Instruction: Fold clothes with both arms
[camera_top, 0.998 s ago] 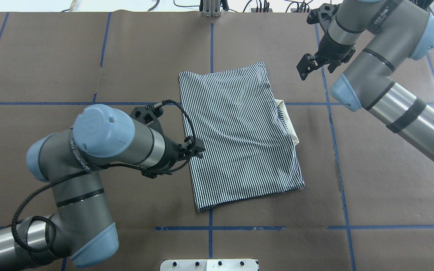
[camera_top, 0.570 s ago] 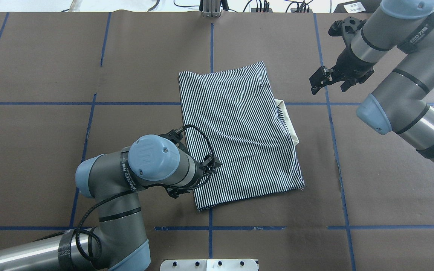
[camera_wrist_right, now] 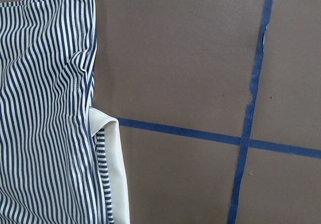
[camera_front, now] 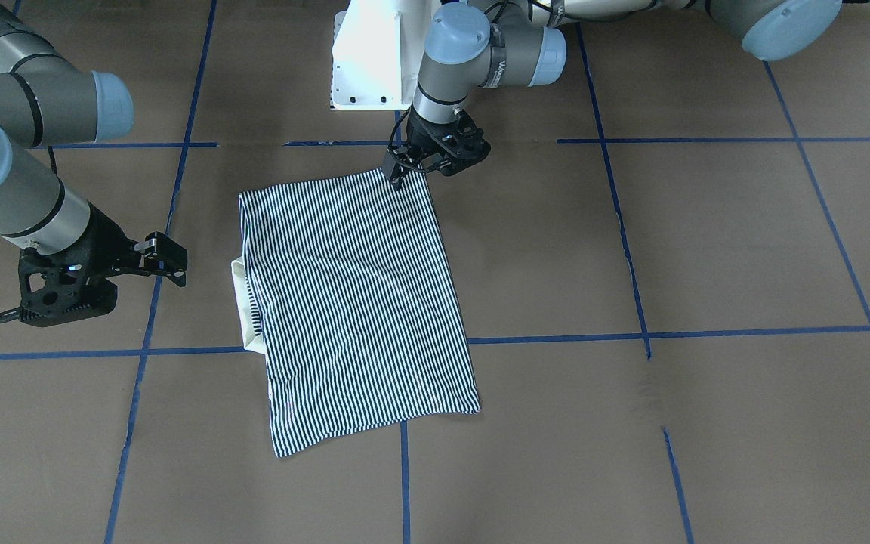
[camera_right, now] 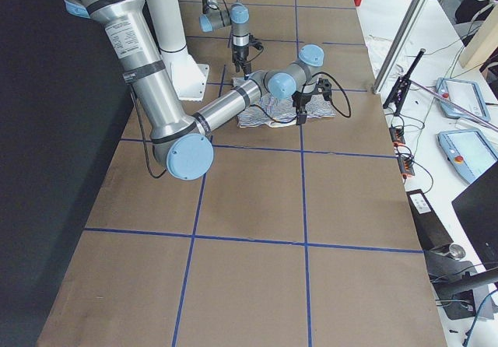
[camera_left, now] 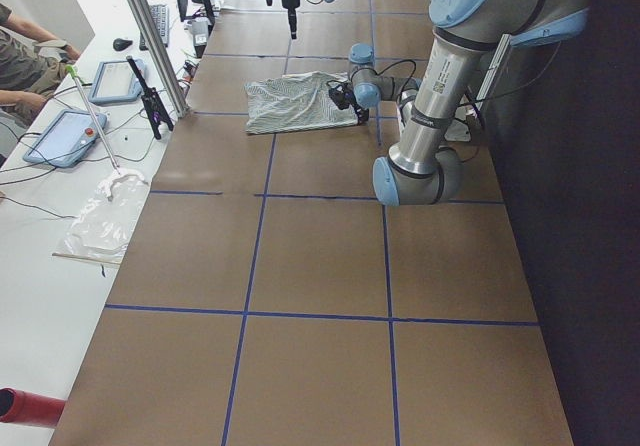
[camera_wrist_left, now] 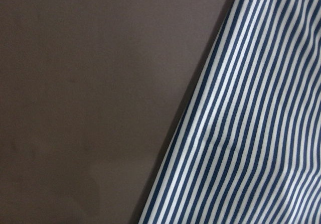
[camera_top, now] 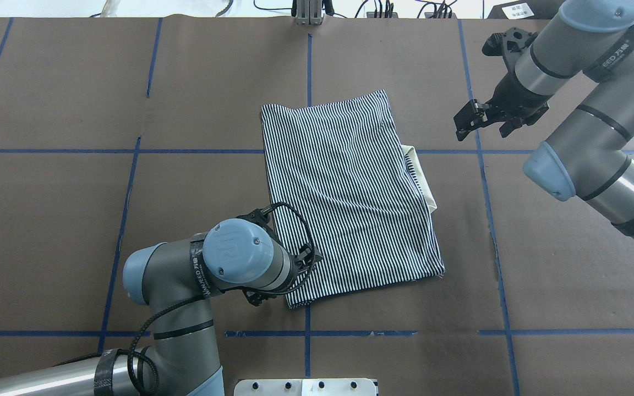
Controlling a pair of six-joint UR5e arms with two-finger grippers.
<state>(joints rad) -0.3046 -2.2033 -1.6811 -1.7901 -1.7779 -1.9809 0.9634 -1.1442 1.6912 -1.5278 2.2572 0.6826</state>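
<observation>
The clothes are one navy-and-white striped shirt, folded into a rectangle at the middle of the brown table. Its cream collar pokes out of the right edge. My left gripper hangs low over the shirt's near left corner and is largely hidden under its own wrist. From across the table, the left gripper looks open, with one fingertip at that corner of the shirt. The left wrist view shows only the striped edge on bare table. My right gripper hovers open and empty to the shirt's far right.
Blue tape lines divide the brown table cover into squares. The white robot base plate sits at the near edge. Beyond the far edge is a white bench with tablets, cables and a person's arm.
My left arm has swept along the shirt's left edge toward its near corner, slowing over the last half second. My right arm has drawn back to the right, away from the shirt.
</observation>
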